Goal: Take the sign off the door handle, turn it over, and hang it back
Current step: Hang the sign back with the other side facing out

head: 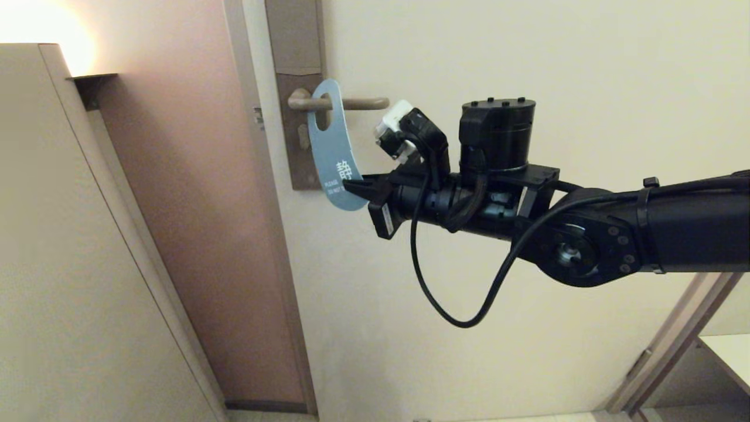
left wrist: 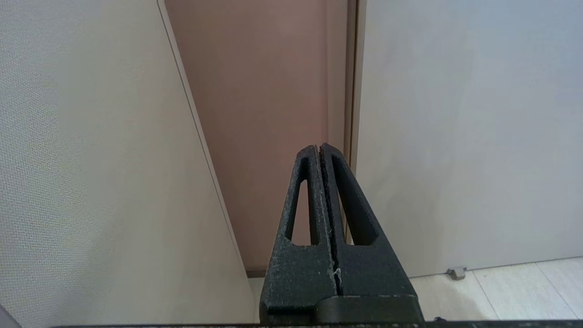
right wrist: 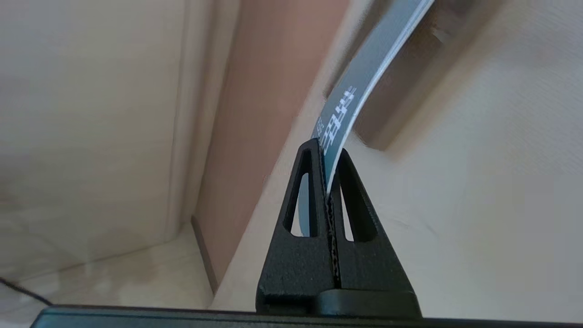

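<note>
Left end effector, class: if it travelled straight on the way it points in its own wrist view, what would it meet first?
Probably the brownish-pink wall panel directly beyond the shut left end effector. Nothing else shows in that line, though depth is hard to judge; the pale door lies just to one side.

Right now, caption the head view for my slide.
Right gripper pinches the blue sign's lower end, still hung on the door handle.
</note>
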Tool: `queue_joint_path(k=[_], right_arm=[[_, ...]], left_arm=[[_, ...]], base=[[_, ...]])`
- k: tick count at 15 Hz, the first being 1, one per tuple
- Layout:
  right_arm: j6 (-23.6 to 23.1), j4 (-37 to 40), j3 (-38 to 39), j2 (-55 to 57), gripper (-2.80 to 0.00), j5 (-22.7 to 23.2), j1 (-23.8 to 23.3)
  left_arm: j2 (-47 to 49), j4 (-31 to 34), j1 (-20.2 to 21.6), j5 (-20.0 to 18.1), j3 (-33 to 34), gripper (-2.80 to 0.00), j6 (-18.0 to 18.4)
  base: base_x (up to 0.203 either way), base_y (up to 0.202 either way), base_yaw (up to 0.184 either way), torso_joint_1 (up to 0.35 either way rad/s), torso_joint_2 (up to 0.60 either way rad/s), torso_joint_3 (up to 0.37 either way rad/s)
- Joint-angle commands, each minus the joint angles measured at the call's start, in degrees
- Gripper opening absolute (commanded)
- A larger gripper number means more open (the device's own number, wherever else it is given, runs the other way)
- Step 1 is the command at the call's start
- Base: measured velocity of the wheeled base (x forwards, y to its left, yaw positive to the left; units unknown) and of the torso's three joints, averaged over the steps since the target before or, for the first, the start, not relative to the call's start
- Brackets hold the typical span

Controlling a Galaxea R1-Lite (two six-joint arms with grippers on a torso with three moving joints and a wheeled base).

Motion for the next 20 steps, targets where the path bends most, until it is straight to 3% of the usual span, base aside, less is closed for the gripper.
queue_joint_path(k=[1, 2, 3, 20], right_arm=[[-0.22, -0.09, 0.08, 0.24, -2.80, 0.59, 0.42], [-0.22, -0.09, 0.16, 0.24, -2.80, 0.59, 0.43], [-0.22, -0.09, 0.23, 0.24, 0.00, 0.59, 0.43], [0.40, 0.26, 1.97, -2.92, 0.00, 1.46, -1.59]], left_arm=[[0.07, 0.03, 0.01, -0.09, 0.00, -2.80, 0.01], [0.07, 0.03, 0.01, -0.14, 0.00, -2.80, 0.01], [0.07, 0.03, 0.01, -0.02, 0.00, -2.80, 0.01], [0.07, 0.03, 0.01, 0.04, 0.00, -2.80, 0.01]], base=[[0.000, 0.000, 0.000, 0.000, 0.00, 0.000], [0.000, 0.000, 0.000, 0.000, 0.00, 0.000], [0.000, 0.000, 0.000, 0.000, 0.00, 0.000], [0.000, 0.000, 0.000, 0.000, 0.00, 0.000]])
